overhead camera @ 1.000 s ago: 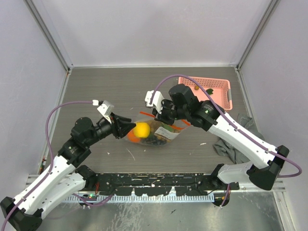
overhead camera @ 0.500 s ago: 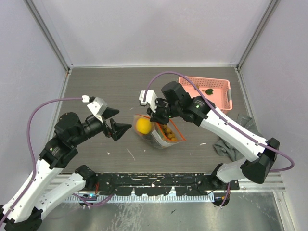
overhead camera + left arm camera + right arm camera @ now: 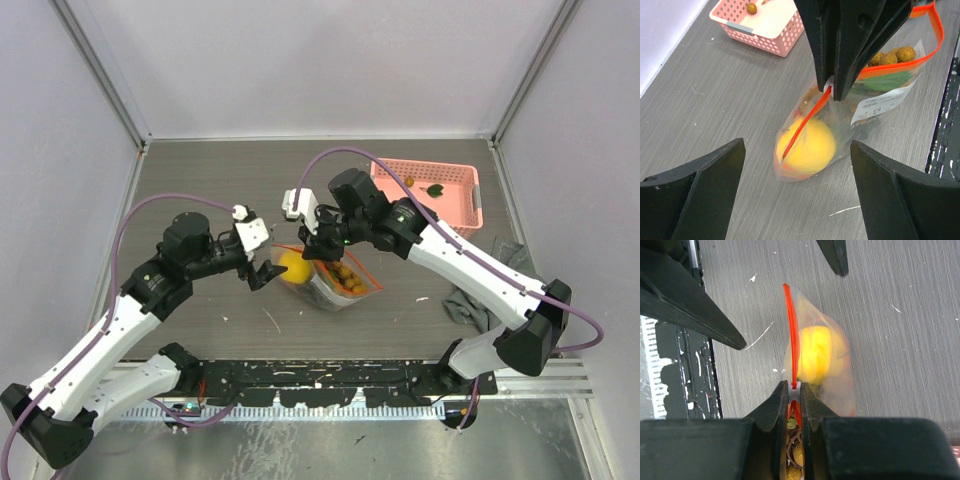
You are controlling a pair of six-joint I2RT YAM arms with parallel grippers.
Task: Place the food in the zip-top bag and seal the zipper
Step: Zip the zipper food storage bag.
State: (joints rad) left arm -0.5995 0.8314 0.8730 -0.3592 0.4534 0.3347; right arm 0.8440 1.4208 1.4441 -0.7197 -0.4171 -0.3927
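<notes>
The clear zip-top bag (image 3: 335, 280) hangs above the table, held up by its top edge. Inside it are the yellow fruit (image 3: 293, 265) at the left end and the brown balls (image 3: 346, 276) at the right; the orange fruits do not show clearly. My right gripper (image 3: 316, 247) is shut on the white slider of the red-orange zipper (image 3: 791, 335), seen from above in the right wrist view (image 3: 794, 388). My left gripper (image 3: 268, 270) is open and empty, just left of the bag. In the left wrist view (image 3: 797, 150) its jaws stand on either side of the yellow fruit (image 3: 807, 147) without touching it.
A pink lattice basket (image 3: 455, 205) stands at the back right with a small brown ball and a green leaf in it; it also shows in the left wrist view (image 3: 782, 42). A grey cloth (image 3: 480, 300) lies at the right, under the right arm.
My left gripper let go, drew back to the left, then came in again to the bag's left end. My right gripper held the bag upright and shifted left along the zipper.
</notes>
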